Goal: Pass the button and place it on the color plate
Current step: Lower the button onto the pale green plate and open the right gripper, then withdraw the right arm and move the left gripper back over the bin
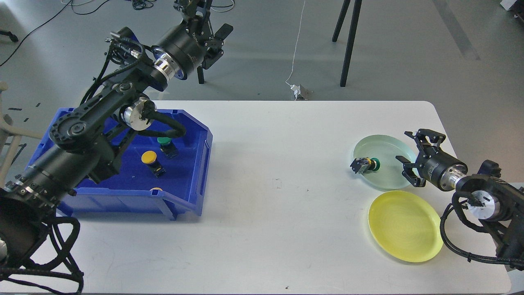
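Progress, near to far: round yellow plastic plate (405,231) lies empty; green-capped push button (365,164) rests on its side across the pale green plate's (389,149) left rim, one delivery apparently done. Right gripper (409,157) stands wide, empty. Blue plastic bin (180,200) holds yellow-capped button (150,159) and another green one (166,143). Left gripper (217,39) is raised, wide open.

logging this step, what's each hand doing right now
Left hand: raised beyond the table; open, empty.
Right hand: open, empty.
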Controlling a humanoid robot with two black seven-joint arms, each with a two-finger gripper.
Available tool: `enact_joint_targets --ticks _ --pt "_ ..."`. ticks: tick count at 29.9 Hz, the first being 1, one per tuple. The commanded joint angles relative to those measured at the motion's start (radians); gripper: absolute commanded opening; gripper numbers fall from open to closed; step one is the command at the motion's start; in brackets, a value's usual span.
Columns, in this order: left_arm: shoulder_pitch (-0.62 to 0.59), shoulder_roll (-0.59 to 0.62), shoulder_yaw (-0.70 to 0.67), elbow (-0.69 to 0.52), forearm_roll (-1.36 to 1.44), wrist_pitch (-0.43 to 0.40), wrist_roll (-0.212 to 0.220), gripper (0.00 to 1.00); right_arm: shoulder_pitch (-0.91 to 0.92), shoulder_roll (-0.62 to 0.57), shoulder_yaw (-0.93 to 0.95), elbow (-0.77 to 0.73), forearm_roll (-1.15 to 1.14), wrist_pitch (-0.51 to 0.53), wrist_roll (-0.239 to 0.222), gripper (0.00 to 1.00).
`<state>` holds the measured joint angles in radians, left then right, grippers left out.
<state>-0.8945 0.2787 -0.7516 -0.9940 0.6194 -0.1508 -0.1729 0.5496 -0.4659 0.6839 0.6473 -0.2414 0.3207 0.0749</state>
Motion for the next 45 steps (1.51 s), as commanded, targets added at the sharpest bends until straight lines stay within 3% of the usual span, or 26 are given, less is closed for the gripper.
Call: enact_joint_targets --ticks 1,9,16,23,28,34,40,45 --pt "0.000 0.019 -0.002 -0.008 -0.003 -0.001 0.000 0.99 -0.002 -0.048 0.064 0.003 0.001 0.015 0.000 0.79" --pt "0.000 0.073 -0.002 -0.035 -0.004 -0.001 -0.002 0.99 0.001 -0.218 0.313 -0.005 0.108 0.135 -0.006 0.86" --pt "0.000 0.161 0.017 -0.109 0.011 0.002 -0.008 0.99 0.055 -0.300 0.348 -0.021 0.397 0.168 -0.010 0.88" --pt "0.002 0.336 0.110 -0.195 0.206 0.000 -0.014 0.99 0.044 -0.277 0.385 -0.029 0.550 0.168 -0.001 0.93" --pt "0.016 0.489 0.217 -0.254 0.448 0.000 -0.112 0.99 0.049 -0.182 0.427 -0.028 0.567 0.168 0.000 0.94" --pt "0.016 0.623 0.366 -0.298 0.782 0.003 -0.125 0.97 0.040 -0.136 0.436 -0.028 0.567 0.168 0.002 0.94" --pt "0.017 0.648 0.468 -0.273 1.133 0.003 -0.123 0.95 0.030 -0.123 0.433 -0.023 0.565 0.168 0.000 0.94" --pt "0.014 0.576 0.550 -0.149 1.264 -0.003 -0.126 0.91 0.023 -0.123 0.433 -0.021 0.565 0.168 0.000 0.94"
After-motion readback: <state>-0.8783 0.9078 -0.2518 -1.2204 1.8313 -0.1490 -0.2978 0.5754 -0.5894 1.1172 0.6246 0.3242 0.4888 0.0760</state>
